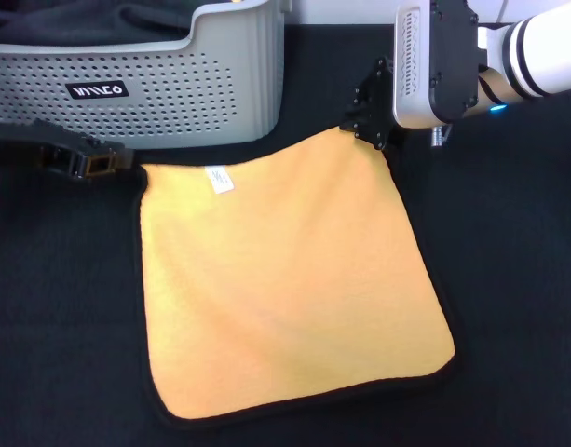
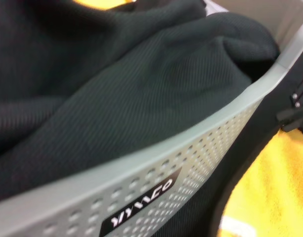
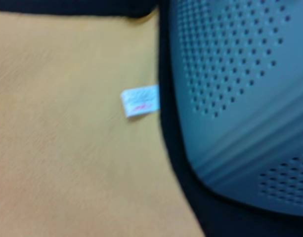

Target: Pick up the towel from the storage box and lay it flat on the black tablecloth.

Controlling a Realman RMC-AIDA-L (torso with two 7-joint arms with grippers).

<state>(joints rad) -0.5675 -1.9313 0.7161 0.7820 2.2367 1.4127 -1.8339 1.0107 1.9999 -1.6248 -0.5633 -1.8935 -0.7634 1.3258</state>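
The towel (image 1: 285, 279) lies spread out, yellow-orange face up, on the black tablecloth (image 1: 518, 279), its white label (image 1: 220, 179) near the far edge. My right gripper (image 1: 367, 128) is at the towel's far right corner. My left gripper (image 1: 80, 160) is low by the towel's far left corner, just in front of the storage box (image 1: 173, 84). The right wrist view shows the towel (image 3: 67, 138), its label (image 3: 140, 100) and the box wall (image 3: 240, 89). The left wrist view shows the box rim (image 2: 200, 148) and a part of the towel (image 2: 275, 192).
A dark charcoal cloth (image 1: 99, 23) lies inside the storage box; it fills the upper left of the left wrist view (image 2: 116, 84). The box stands at the far left, close behind the towel's far edge. Bare tablecloth lies to the right of the towel.
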